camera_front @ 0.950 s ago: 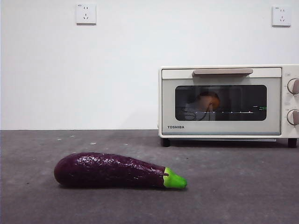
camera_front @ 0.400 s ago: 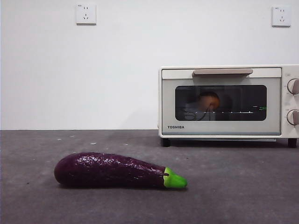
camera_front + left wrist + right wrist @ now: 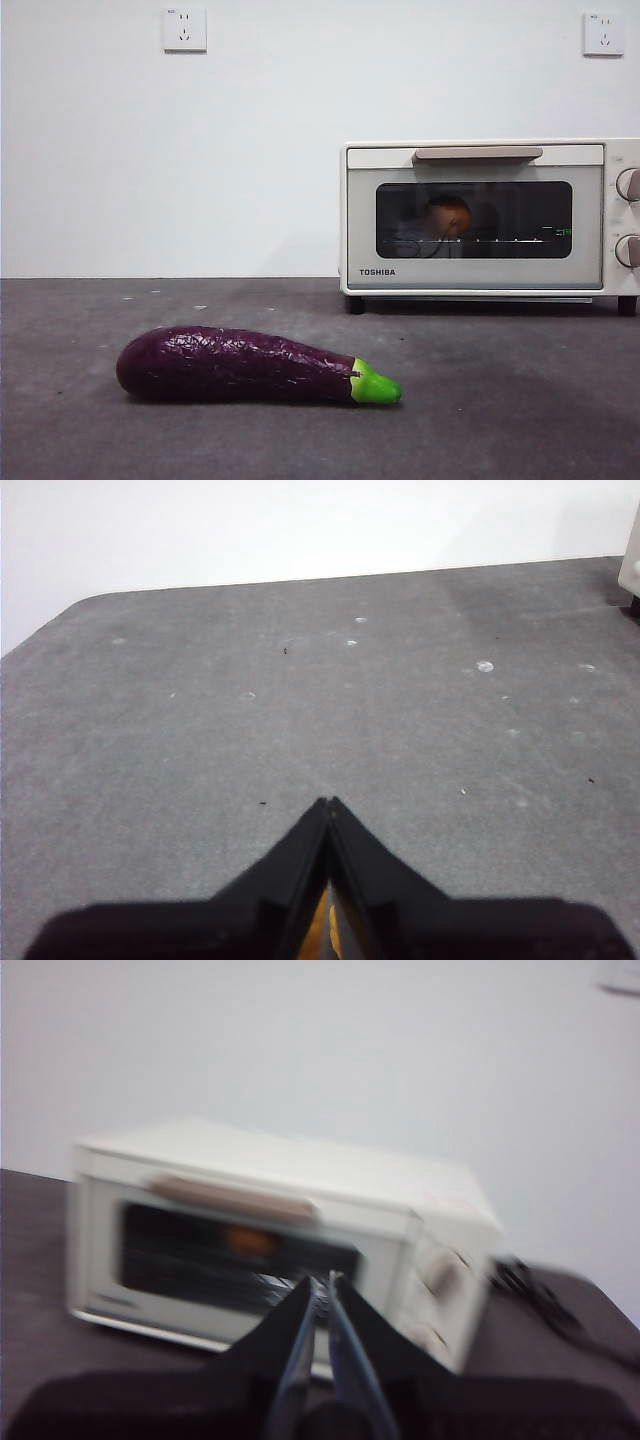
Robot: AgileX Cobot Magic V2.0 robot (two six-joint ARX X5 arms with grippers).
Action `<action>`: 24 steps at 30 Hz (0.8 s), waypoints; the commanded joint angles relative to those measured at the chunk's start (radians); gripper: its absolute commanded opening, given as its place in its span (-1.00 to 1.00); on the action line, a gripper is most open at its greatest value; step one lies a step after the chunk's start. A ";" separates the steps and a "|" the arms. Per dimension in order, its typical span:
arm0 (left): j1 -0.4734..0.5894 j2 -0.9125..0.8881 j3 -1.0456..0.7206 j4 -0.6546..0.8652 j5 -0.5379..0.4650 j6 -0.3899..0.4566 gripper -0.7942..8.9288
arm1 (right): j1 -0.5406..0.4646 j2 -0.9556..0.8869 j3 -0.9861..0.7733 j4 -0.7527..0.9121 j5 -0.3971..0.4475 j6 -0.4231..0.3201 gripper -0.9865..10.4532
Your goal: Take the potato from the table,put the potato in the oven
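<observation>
The cream Toshiba oven (image 3: 480, 216) stands at the back right of the dark grey table (image 3: 500, 400) with its glass door closed. Behind the glass the orange-brown potato (image 3: 448, 216) rests on the wire rack. It also shows as an orange blur (image 3: 250, 1241) in the right wrist view. My right gripper (image 3: 322, 1280) is shut and empty, held in the air in front of the oven (image 3: 270, 1245). My left gripper (image 3: 327, 803) is shut and empty over bare table (image 3: 300, 700). Neither gripper appears in the front view.
A long purple eggplant (image 3: 250, 366) with a green tip lies on the table at the front left. Two wall sockets (image 3: 184, 29) sit high on the white wall. A black cable (image 3: 540, 1295) trails beside the oven's far side.
</observation>
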 commanded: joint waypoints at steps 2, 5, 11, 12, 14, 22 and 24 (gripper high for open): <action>0.002 0.000 -0.010 0.008 0.001 -0.003 -0.84 | -0.023 -0.059 -0.091 0.023 0.097 0.095 -0.77; 0.002 0.000 -0.010 0.008 0.001 -0.003 -0.84 | -0.039 -0.106 -0.144 0.013 0.117 0.137 -0.77; 0.002 0.000 -0.010 0.008 0.001 -0.003 -0.84 | -0.042 -0.194 -0.200 -0.124 0.105 0.137 -0.77; 0.002 0.000 -0.010 0.008 0.001 -0.003 -0.84 | -0.043 -0.193 -0.200 -0.154 0.106 0.137 -0.77; 0.002 0.000 -0.010 0.008 0.001 -0.003 -0.84 | -0.047 -0.193 -0.200 -0.193 0.106 0.135 -0.77; 0.002 0.011 -0.010 0.008 0.001 -0.003 -0.84 | -0.047 -0.193 -0.200 -0.269 0.106 0.129 -0.77; 0.002 0.011 -0.010 0.008 0.001 -0.003 -0.84 | -0.047 -0.193 -0.200 -0.270 0.106 0.130 -0.77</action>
